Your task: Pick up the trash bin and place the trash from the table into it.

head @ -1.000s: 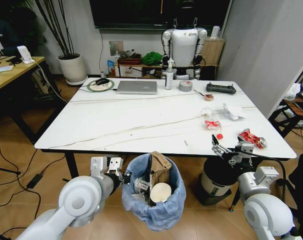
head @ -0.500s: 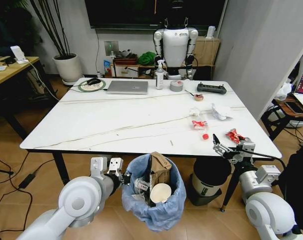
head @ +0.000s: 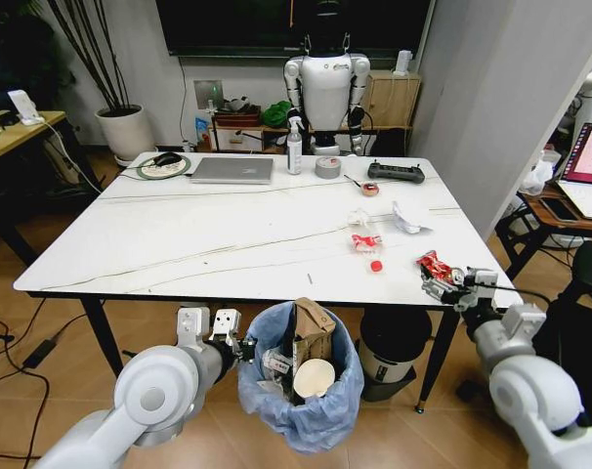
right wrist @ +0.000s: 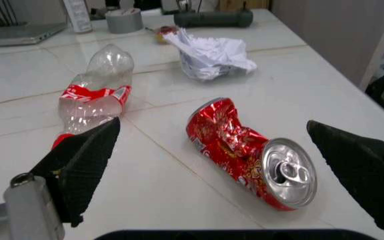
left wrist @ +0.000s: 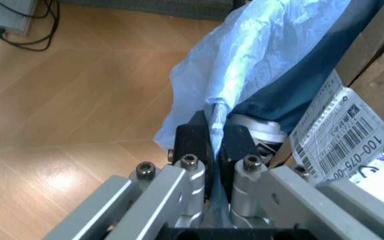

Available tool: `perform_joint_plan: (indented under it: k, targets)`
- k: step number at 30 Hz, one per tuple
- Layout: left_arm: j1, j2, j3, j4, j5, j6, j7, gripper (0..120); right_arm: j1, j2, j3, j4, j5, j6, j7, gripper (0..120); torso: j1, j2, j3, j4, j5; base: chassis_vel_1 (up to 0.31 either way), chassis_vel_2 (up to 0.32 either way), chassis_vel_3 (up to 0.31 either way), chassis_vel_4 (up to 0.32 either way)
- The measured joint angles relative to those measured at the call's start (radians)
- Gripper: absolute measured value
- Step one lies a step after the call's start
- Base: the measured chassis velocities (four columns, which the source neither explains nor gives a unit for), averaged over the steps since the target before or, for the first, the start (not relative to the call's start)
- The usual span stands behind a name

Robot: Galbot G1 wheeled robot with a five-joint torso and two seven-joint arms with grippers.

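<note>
A crushed red soda can (right wrist: 249, 159) lies on the white table (head: 208, 234) near its right front corner, between the spread fingers of the right gripper (head: 450, 286), untouched. A crumpled clear bottle (right wrist: 95, 95) and wadded paper (right wrist: 212, 56) lie beyond. The left gripper (left wrist: 212, 142) pinches the bagged rim of the trash bin (head: 301, 381) below the table edge; the bin's base is hidden.

Right gripper (head: 441, 284) — nearer crushed can (head: 433, 266)

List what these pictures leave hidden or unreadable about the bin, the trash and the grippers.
- Trash bin: its wall and base are wrapped by the blue bag in the head view, and the frame edge crops it in the left wrist view.
- Trash deeper in the bin: covered by cardboard and a paper cup.
- Crushed red can: the dents make its label unreadable.
- Right gripper: the right wrist view's edge cuts off its far finger.
</note>
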Motion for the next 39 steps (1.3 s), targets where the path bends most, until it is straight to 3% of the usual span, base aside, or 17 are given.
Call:
perform_joint_plan:
  k: [6,15,21,25,27,39]
  targets:
    - [0.003,0.002,-0.006,-0.005,0.0,0.0,-0.001,0,0.068,-0.049,-0.043,-0.071,0.132,-0.055,0.047,100,0.0,0.0,0.0,0.0004,-0.0002,0.0,0.0,0.0,0.0]
    - [0.004,0.002,-0.009,-0.008,0.0,0.0,-0.002,0,0.086,-0.058,-0.049,-0.109,0.145,-0.071,0.063,94,0.0,0.0,0.0,0.0,-0.0001,0.0,0.0,0.0,0.0]
    - [0.001,0.0,-0.006,-0.007,0.002,0.0,-0.002,0,0.086,-0.057,-0.052,-0.129,0.115,-0.06,0.064,75,0.0,0.0,0.0,0.0001,-0.0002,0.0,0.0,0.0,0.0]
    - [0.001,0.006,-0.007,-0.011,0.002,0.0,-0.002,0,0.086,-0.056,-0.052,-0.144,0.076,-0.04,0.064,53,0.0,0.0,0.0,0.0001,-0.0001,0.0,0.0,0.0,0.0]
    - [0.001,0.007,-0.007,-0.012,0.002,0.0,-0.002,0,0.086,-0.056,-0.053,-0.145,0.071,-0.037,0.065,52,0.0,0.0,0.0,0.0001,-0.0002,0.0,0.0,0.0,0.0]
    - [0.0,0.008,-0.008,-0.016,0.003,0.0,-0.002,0,0.112,-0.051,-0.089,-0.157,0.025,-0.021,0.081,5,0.0,0.0,0.0,0.0002,-0.0002,0.0,0.0,0.0,0.0]
